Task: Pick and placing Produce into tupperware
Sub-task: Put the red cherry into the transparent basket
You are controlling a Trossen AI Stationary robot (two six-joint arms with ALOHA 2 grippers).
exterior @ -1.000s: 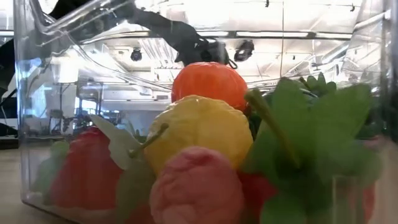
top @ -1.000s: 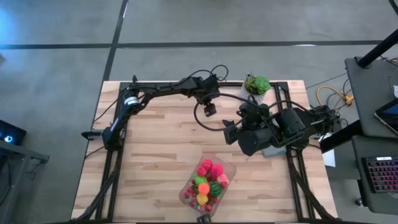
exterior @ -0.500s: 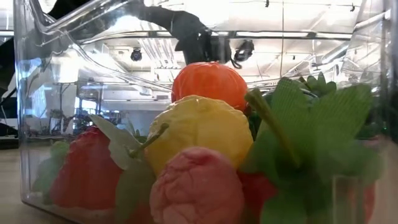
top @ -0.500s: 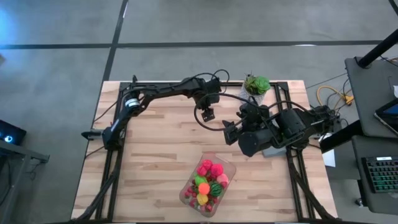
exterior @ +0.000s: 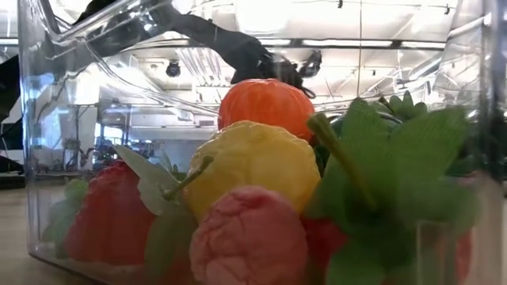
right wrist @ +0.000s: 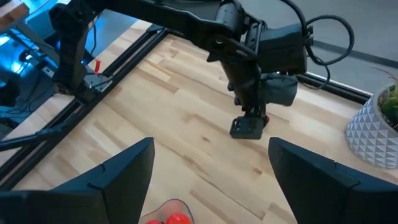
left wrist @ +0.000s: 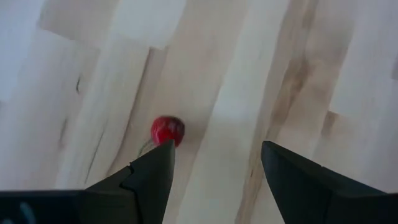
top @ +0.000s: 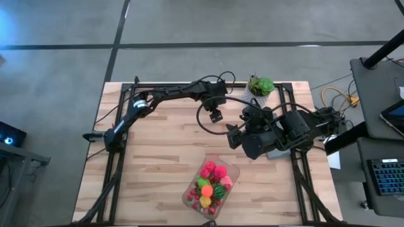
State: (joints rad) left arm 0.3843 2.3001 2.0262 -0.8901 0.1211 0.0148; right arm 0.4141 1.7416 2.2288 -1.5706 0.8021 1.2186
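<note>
My left hand (left wrist: 214, 171) hangs open and empty over the surface (left wrist: 323, 74), with a small red berry (left wrist: 167, 130) lying just beyond its fingertips. The berry looks light, smooth and apt to roll, so I would pinch it across its round middle. The tupperware (top: 211, 183) sits well apart.

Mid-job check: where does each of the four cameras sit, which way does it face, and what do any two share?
High: overhead, straight down; both arms, tupperware.
Low: table height, through the tupperware wall at produce.
Left wrist: down past the open left gripper at a red berry.
Right wrist: past the open right gripper toward the left arm.
Shared: high and right wrist both show the potted plant.
</note>
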